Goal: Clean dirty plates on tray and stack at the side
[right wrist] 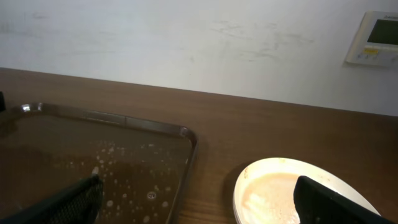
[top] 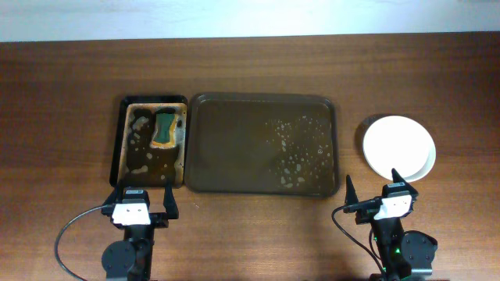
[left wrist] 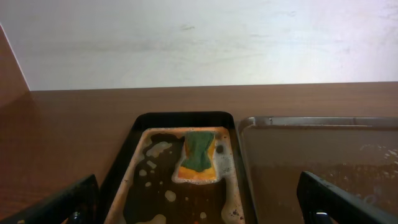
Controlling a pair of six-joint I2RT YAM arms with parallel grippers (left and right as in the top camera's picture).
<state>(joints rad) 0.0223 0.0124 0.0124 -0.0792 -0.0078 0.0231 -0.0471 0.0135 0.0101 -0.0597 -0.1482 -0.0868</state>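
The left gripper [top: 144,193] and the right gripper [top: 373,184] both hover well above the near edge of the table [top: 62,117]. Their jaws are spread wide and hold nothing.

The plates [top: 398,145] are stacked just ahead of the right gripper and slightly to its right, on bare wood outside the tray [top: 234,140]. The top plate shows plain white with no red streaks. A second rim peeks out at the stack's right edge, but how many plates lie underneath cannot be counted.

The tray stretches ahead of the right gripper and off to its left. It holds no plates, only soap bubbles scattered over the half nearer that gripper. Straight ahead of the left gripper is the small black tray [top: 123,140] of murky water, with the sponge [top: 164,129] lying towards its far end.

Judged from this layout, the job looks finished or nearly so, and the remaining risks are small:

- **Clipping the stack:** It sits close to the right gripper, so a forward or rightward swing could catch a rim.
- **Plates sliding:** The plates are probably wet and the stack is a little uneven, so a knock could slide one off.
- **Hidden stains:** Any sauce left on a lower plate would go unseen.
- **Spilled water:** A careless reach by the left gripper could tip dirty water over the black tray's edge.
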